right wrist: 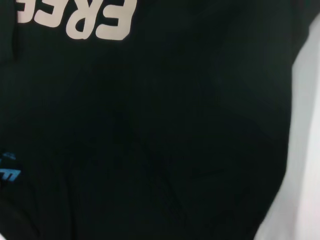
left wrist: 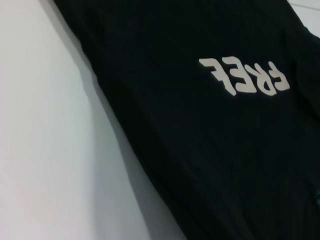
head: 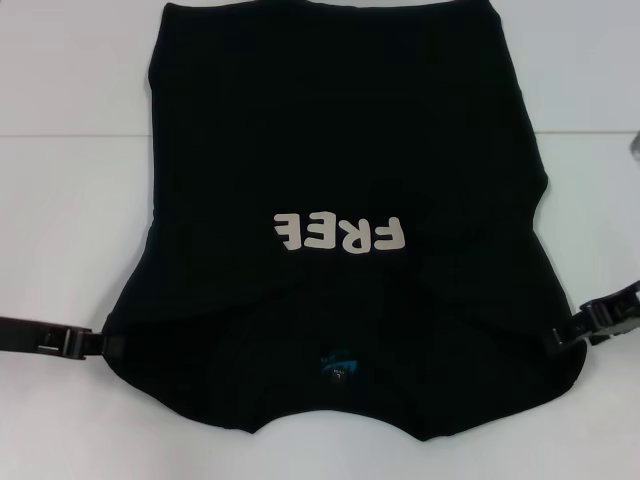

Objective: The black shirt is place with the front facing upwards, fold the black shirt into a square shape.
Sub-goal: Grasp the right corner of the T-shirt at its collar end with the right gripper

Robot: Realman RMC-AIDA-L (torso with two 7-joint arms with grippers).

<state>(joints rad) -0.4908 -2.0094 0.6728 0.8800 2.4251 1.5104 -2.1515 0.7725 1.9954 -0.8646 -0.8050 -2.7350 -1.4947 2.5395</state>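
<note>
The black shirt (head: 340,150) lies flat, front up, on the white table (head: 70,220), collar toward me. Its white "FREE" lettering (head: 340,233) reads upside down, and a small blue neck label (head: 335,365) shows near the collar. My left gripper (head: 100,343) is at the shirt's left edge by the shoulder, and my right gripper (head: 562,335) is at the right edge by the other shoulder. In the left wrist view I see the shirt (left wrist: 200,150) with its lettering (left wrist: 245,76). The right wrist view is filled by the shirt (right wrist: 150,125), with the label (right wrist: 9,172) at one side.
Bare white tabletop lies on both sides of the shirt. A seam line (head: 60,135) crosses the table farther back. A small dark object (head: 634,145) sits at the far right edge of the head view.
</note>
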